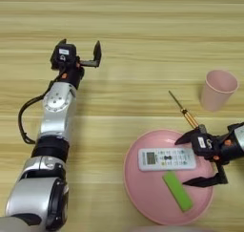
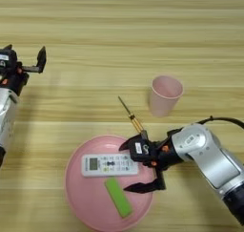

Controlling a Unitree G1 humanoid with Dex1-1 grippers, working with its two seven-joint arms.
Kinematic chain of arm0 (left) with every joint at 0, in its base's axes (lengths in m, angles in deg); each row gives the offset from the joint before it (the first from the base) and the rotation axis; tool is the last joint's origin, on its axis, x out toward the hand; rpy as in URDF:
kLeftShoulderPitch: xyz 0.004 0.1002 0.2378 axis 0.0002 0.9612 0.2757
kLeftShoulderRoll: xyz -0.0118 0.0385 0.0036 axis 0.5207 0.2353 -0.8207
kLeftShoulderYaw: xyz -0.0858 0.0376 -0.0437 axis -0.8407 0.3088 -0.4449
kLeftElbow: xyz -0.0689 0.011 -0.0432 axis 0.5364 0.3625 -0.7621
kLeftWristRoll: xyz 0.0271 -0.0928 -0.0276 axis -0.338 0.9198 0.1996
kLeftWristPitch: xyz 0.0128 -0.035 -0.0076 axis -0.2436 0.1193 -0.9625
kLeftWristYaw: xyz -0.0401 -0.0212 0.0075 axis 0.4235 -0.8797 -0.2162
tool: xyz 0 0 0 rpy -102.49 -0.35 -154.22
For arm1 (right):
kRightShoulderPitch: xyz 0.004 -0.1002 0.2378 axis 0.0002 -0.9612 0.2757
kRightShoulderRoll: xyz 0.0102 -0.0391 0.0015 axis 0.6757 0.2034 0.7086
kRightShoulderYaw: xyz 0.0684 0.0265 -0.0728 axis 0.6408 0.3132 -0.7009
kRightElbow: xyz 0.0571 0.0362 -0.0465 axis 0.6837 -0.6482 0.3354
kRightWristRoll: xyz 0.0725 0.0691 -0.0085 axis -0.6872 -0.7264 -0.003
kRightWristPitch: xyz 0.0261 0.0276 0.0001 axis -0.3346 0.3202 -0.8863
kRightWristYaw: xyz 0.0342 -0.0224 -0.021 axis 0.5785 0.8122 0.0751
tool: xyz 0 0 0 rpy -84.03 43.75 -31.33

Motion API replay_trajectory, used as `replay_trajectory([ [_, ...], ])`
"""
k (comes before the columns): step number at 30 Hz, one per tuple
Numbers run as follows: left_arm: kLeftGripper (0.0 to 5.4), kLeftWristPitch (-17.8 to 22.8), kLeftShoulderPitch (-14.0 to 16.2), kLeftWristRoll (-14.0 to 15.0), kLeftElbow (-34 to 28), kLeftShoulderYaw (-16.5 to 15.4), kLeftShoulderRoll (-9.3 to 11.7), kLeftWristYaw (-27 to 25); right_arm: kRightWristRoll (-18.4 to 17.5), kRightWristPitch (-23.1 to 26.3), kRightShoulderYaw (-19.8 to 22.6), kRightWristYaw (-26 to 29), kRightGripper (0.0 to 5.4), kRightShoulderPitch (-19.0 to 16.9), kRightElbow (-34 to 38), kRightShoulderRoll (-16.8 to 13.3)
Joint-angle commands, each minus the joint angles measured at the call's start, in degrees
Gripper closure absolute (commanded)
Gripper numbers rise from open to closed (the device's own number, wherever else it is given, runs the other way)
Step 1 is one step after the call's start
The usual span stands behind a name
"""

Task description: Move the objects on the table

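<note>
We take the round pink plate [image 2: 90, 202] as our landmark: it sits low on the wooden surface [image 1: 143, 30], its near rim close to the bottom edge of both views. On the plate lies the white remote control [image 1: 167, 159], lengthwise across the plate's upper half with its small screen toward the robot's left, and just below it a green bar [image 1: 177, 191] lies at a slant, close to the remote but apart from it. Our right hand [image 2: 135, 165] is at the plate's right rim with its two black fingers spread wide apart, one fingertip above the remote's right end and the other below it near the green bar's upper end; the fingers hold nothing, and we cannot tell whether they touch the remote. Beyond the plate's upper right rim a thin screwdriver [image 1: 183, 110] with a yellow handle lies slanted, its handle end running in behind the right hand. Further up and right of the plate the pale pink cup [image 2: 165, 95] stands upright, well clear of the plate. Our left hand [image 1: 81, 51] is far up and left of the plate, fingers apart and empty. The stretch above the plate and between the two arms is bare wood apart from the screwdriver and the cup.
</note>
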Motion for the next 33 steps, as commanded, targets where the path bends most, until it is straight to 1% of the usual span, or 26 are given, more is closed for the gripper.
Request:
replay_trajectory([
  [1,0.0,-0.7,-1.3,-1.0,1.6,-0.2,0.6,1.5,1.7,-1.1,-0.8,-0.6,0.69,1.5,-1.9,0.7],
  [9,0.0,-1.4,-1.7,-0.7,2.9,0.0,0.8,1.9,2.6,-1.8,-1.4,-0.4,1.71,2.2,-4.9,1.9],
  [11,0.0,-1.5,-1.7,-0.6,3.1,0.0,0.8,1.7,2.6,-2.1,-1.5,-0.5,2.04,2.4,-5.6,2.1],
  [14,0.0,-1.6,-1.8,-0.5,3.3,0.1,0.8,1.5,2.6,-2.2,-1.4,-0.5,2.3,2.5,-6.0,2.3],
  [19,0.0,-1.9,-1.9,-0.5,3.6,0.2,0.7,1.0,2.4,-2.6,-1.0,-0.9,2.4,2.6,-6.4,2.8],
  [23,0.0,-2.3,-1.8,-0.4,3.5,0.6,0.5,0.0,1.1,-2.4,0.2,-1.7,2.4,2.9,-6.4,3.5],
  [31,0.0,-3.5,-1.7,1.5,1.6,0.5,0.6,-4.5,-1.3,-1.4,3.3,-2.0,2.42,3.5,-4.9,3.5],
  [33,0.0,-3.7,-1.5,2.3,0.3,0.5,0.5,-6.0,-1.9,-1.1,4.0,-2.1,2.42,3.6,-4.5,3.4],
])
